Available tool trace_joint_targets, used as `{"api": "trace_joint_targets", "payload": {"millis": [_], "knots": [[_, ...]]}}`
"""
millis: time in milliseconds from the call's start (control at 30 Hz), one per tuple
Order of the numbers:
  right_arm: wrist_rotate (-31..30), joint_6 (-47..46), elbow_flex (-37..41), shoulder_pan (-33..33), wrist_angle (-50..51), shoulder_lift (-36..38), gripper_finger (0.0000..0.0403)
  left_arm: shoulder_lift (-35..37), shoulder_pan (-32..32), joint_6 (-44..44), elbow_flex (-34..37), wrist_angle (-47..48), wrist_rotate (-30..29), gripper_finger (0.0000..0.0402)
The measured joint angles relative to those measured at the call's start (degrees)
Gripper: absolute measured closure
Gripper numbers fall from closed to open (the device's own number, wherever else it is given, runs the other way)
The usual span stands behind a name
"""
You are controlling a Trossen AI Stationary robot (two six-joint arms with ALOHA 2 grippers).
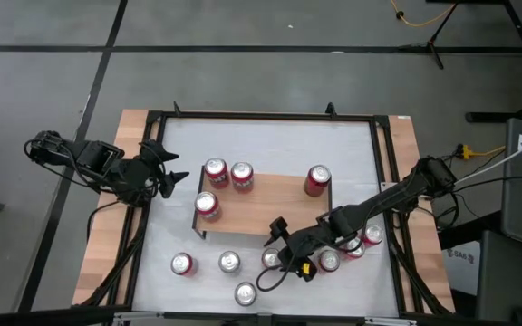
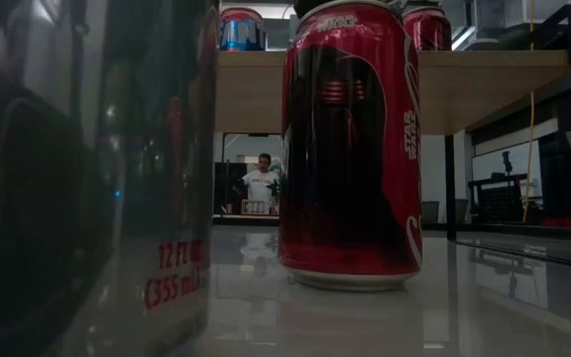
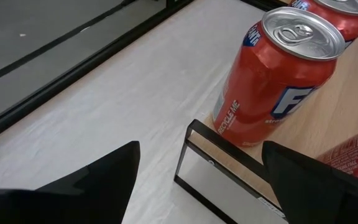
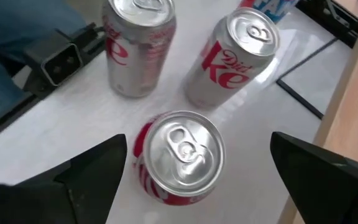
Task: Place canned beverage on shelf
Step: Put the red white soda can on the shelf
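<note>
A: Shelf [image 1: 265, 206]?
B: Beside the right gripper [image 4: 194, 177]; four cans on top.

A: Right gripper?
B: Fingers wide apart, empty, over the red can [image 4: 178, 155].

A: Handling?
B: Probably rigid, smooth, slippery; grasp mid-wall.

A: Left gripper [image 1: 172, 173]?
B: Mostly open, empty, waiting.

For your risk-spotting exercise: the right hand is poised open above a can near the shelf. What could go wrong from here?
1. The right hand straddles a red can with two Diet Coke cans standing close behind; closing or lifting carelessly might knock them.
2. The shelf already holds four cans, including three bunched near its left end; a placement there could topple one.
3. The left hand hovers open beside that end and might obstruct it.
</note>
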State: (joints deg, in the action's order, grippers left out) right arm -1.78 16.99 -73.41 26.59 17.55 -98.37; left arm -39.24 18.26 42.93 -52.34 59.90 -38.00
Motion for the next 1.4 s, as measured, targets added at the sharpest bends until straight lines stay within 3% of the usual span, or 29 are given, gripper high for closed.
{"api": "trace_joint_targets", "payload": {"millis": [633, 933, 1167, 1400], "knots": [[0.77, -0.19, 0.00, 0.57, -0.10, -1.44, 0.0015, -0.02, 0.02, 0.03, 0.00, -0.01, 0.04, 0.0074], [-4.71, -0.60, -0.42, 2.45, -0.40, -1.97, 0.0015, -0.07, 0.02, 0.01, 0.00, -0.01, 0.12, 0.0074], [-9.26, -1.72, -9.57, 3.73, 12.38, -3.46, 0.0015, -0.07, 0.02, -0.01, 0.00, 0.00, 0.20, 0.0074], [-9.49, -1.80, -23.05, 4.52, 27.27, -11.56, 0.0015, -0.07, 0.02, -0.01, 0.00, 0.00, 0.20, 0.0074]]}}
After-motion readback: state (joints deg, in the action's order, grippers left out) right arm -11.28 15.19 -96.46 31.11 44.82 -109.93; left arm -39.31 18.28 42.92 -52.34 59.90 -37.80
